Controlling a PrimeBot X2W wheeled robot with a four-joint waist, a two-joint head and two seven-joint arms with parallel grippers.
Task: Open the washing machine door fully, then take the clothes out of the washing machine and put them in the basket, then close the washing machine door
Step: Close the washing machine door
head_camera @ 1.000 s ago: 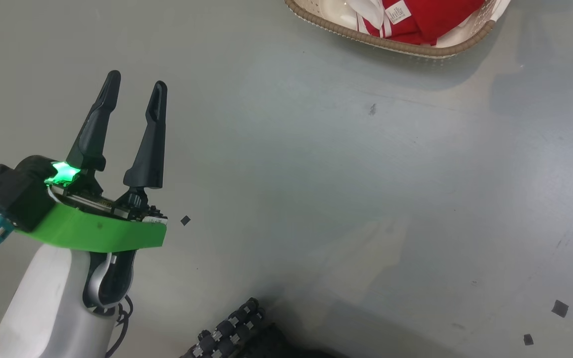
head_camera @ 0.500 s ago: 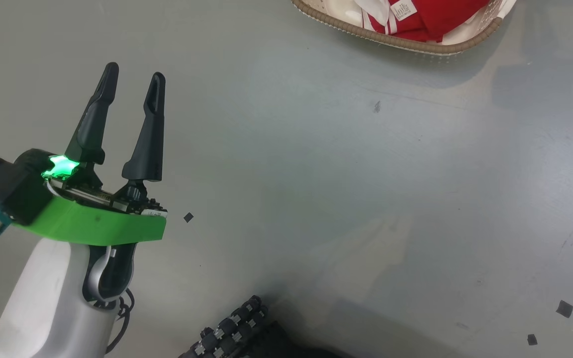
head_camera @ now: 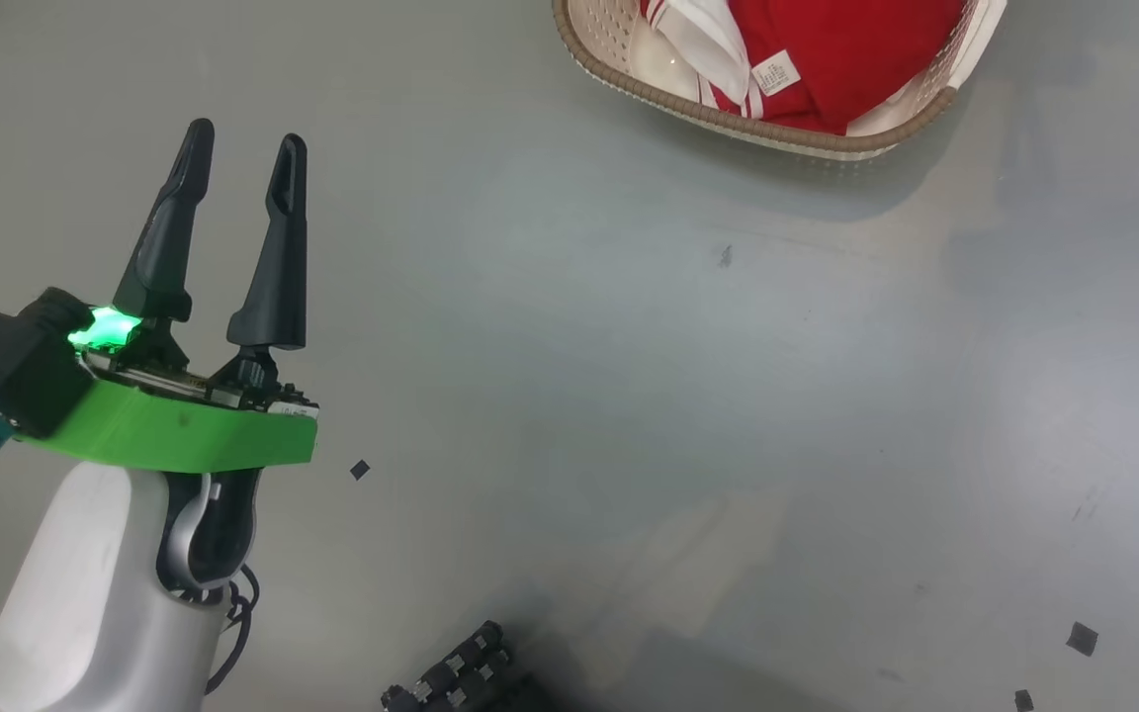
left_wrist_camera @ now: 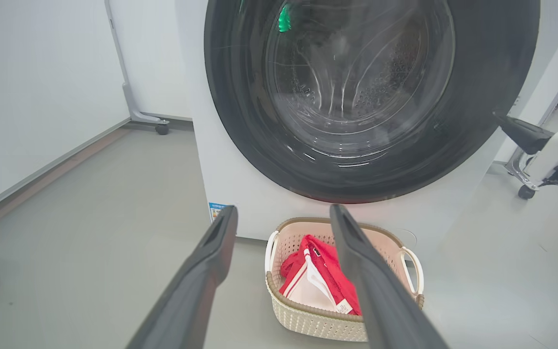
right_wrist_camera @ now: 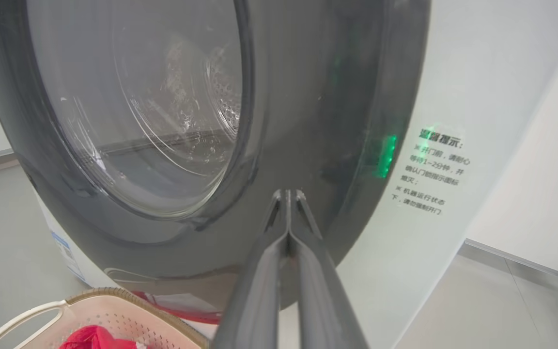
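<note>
The washing machine (left_wrist_camera: 233,189) stands white, and its door (left_wrist_camera: 240,97), black-rimmed with a glass bowl, lies closed against the front. On the floor before it sits the basket (left_wrist_camera: 308,327), with the red and white clothes (left_wrist_camera: 330,271) inside. My left gripper (left_wrist_camera: 281,213) is open and empty, held back from the machine and pointing at the basket. In the head view the left gripper (head_camera: 245,140) hovers over bare floor, left of the basket (head_camera: 728,119) and clothes (head_camera: 846,49). My right gripper (right_wrist_camera: 286,194) is shut and empty, its tips close to the door (right_wrist_camera: 308,97) rim's right side.
Small dark scraps (head_camera: 360,470) lie on the grey floor. My base's roller wheel (head_camera: 451,677) shows at the bottom. White panels on casters (left_wrist_camera: 162,128) stand left of the machine, and a wheeled frame (left_wrist_camera: 526,189) stands to its right.
The head view has shifted, so more of the basket shows. The left gripper stays open, sitting slightly further up and left in that view. Nothing was taken or let go.
</note>
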